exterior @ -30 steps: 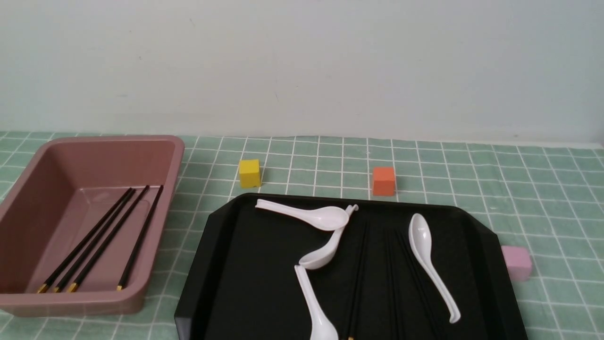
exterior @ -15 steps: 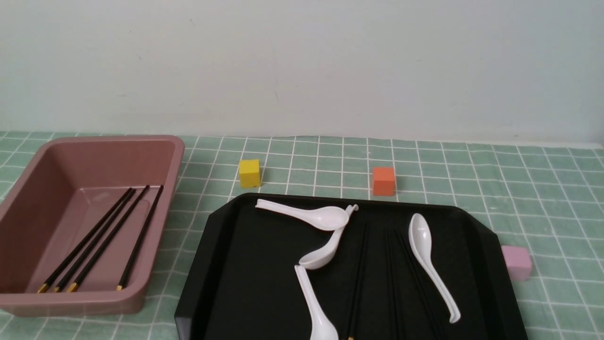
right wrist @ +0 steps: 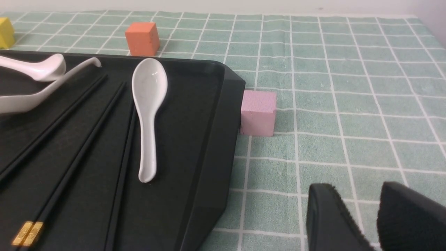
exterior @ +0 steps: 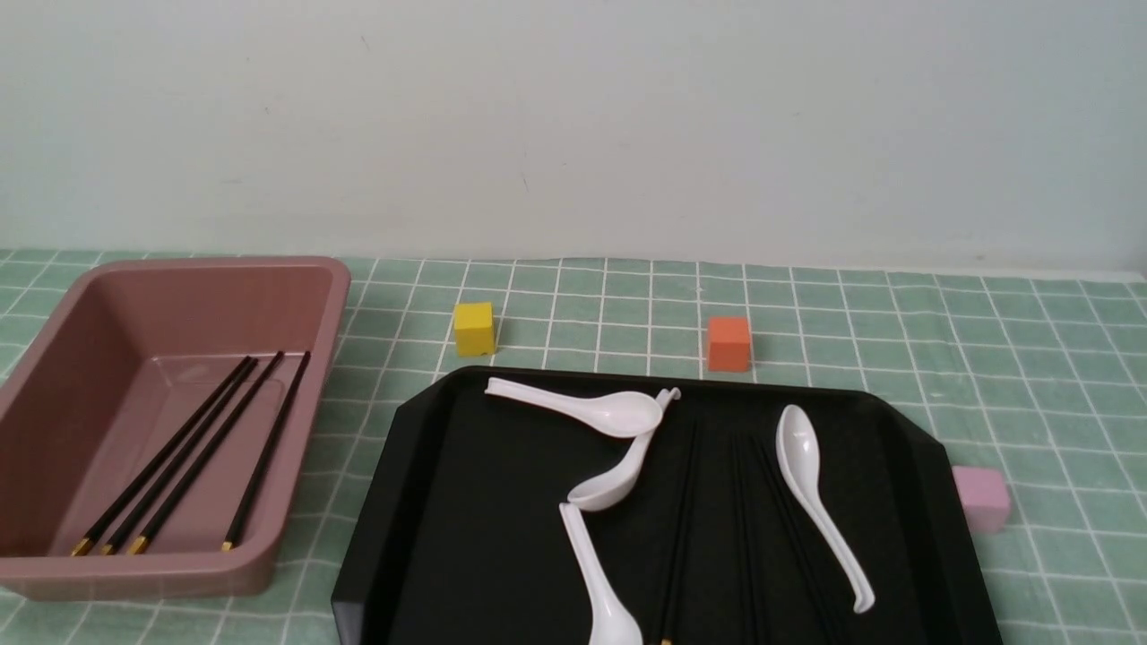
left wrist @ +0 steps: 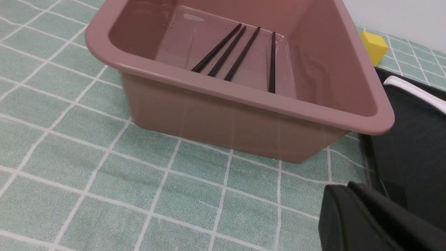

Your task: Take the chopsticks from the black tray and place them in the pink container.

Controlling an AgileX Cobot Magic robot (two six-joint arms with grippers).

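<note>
Several black chopsticks (exterior: 683, 520) lie lengthwise on the black tray (exterior: 430, 502), their gold ends (right wrist: 26, 233) at the near side. More chopsticks (exterior: 206, 448) rest inside the pink container (exterior: 343, 296) at the left, and the left wrist view shows these chopsticks (left wrist: 240, 52) past the container's rim (left wrist: 244, 94). My left gripper (left wrist: 348, 186) hovers over the cloth between container and tray, its fingers pressed together on nothing. My right gripper (right wrist: 355, 190) stands open over the cloth beside the tray's right edge (right wrist: 216, 132). Neither gripper shows in the front view.
Several white spoons (exterior: 815, 502) lie among the chopsticks on the tray. A yellow cube (exterior: 473, 328) and an orange cube (exterior: 728, 343) sit behind the tray. A pale pink cube (exterior: 980, 498) touches its right edge. The green checked cloth (exterior: 1030, 358) covers the table.
</note>
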